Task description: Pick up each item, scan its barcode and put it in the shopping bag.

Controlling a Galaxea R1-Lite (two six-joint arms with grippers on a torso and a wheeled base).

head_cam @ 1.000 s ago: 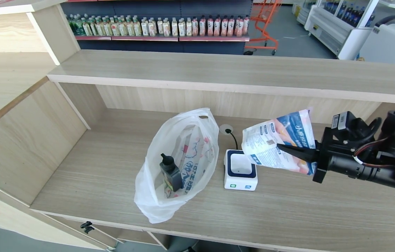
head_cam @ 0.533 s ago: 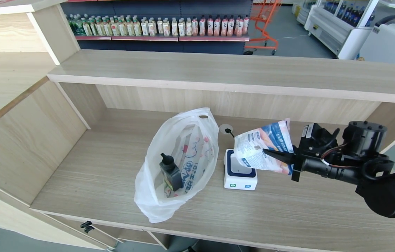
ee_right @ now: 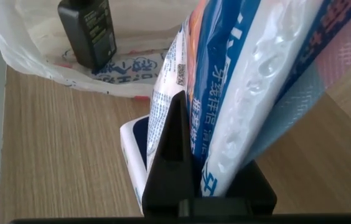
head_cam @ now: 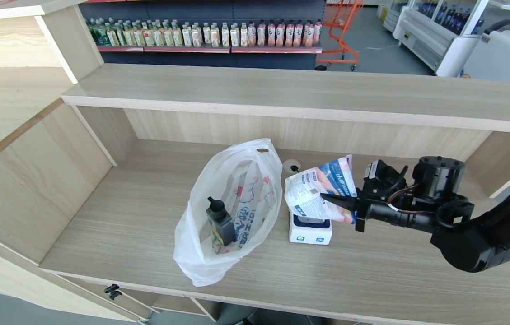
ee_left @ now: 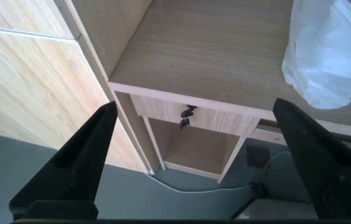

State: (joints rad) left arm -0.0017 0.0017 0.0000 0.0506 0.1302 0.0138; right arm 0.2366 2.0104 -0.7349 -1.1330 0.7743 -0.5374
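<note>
The right gripper (head_cam: 327, 197) is clamped on the lower edge of a blue-and-white printed packet (head_cam: 309, 192); in the right wrist view one dark finger (ee_right: 175, 143) presses flat against the packet's face. Over the last second this arm has shifted only a short way. It has carried the packet down and leftward from a spot beside the scanner (head_cam: 310, 234) to one directly over it. The packet now hangs tilted above the scanner's window and covers most of it, though whether the two touch cannot be told. That puts the task at the scan itself: the barcode side seems to be turned down toward the window, and once it reads, the packet has only a short way left to the bag. The shopping bag (head_cam: 191, 253), thin white plastic, lies just beside the scanner toward the middle of the counter. Its mouth opens upward and its closed end reaches the counter's near edge. Inside it a black bottle (head_cam: 220, 223) rests on the bag's own printed plastic, so one item looks already bagged. The left gripper (ee_left: 194, 162) hangs with its fingers spread wide and nothing between them, off the counter's near edge toward the left corner.
</note>
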